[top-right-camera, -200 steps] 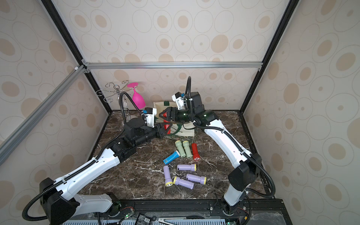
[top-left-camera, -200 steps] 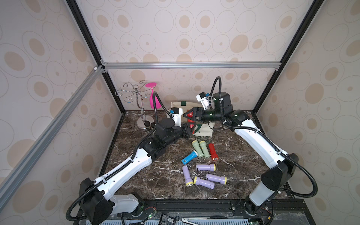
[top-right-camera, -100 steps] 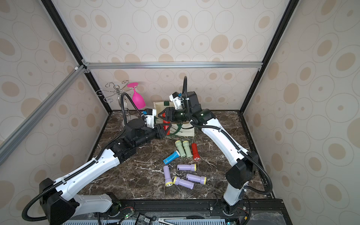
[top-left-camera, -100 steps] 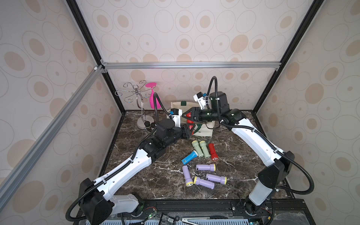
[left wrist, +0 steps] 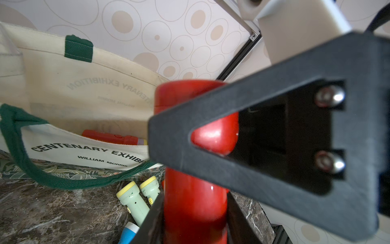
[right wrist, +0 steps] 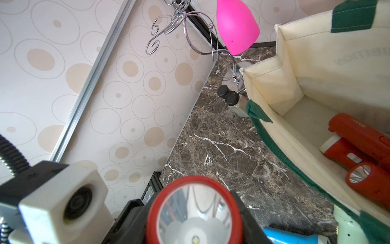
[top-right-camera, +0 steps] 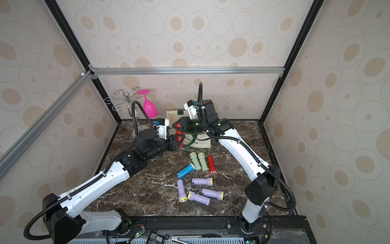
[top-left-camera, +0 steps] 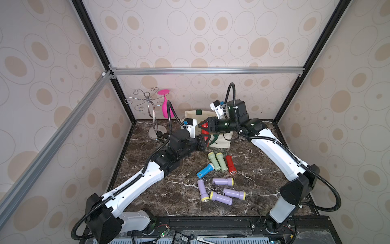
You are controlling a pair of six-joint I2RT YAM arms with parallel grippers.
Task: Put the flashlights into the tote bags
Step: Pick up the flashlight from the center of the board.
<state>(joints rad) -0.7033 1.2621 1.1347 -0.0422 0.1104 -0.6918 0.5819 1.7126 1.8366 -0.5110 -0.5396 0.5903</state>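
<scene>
- Left pincer is clamped on a red flashlight, held roughly upright just beside the tote bag.
- Right pincer flanks its head; whether it grips, I cannot tell.
- At least 2 bagged red flashlights lie inside.
- Left on the table: 4 lilac flashlights, 2 pale green flashlights, 1 blue flashlight, 1 loose red flashlight.
- Judged: well under half done.

Both top views overlook the whole table; wrist cameras close.

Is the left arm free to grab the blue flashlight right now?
Probably not: the left gripper is shut on a red flashlight. The blue flashlight itself lies uncovered on the table nearby.
</scene>
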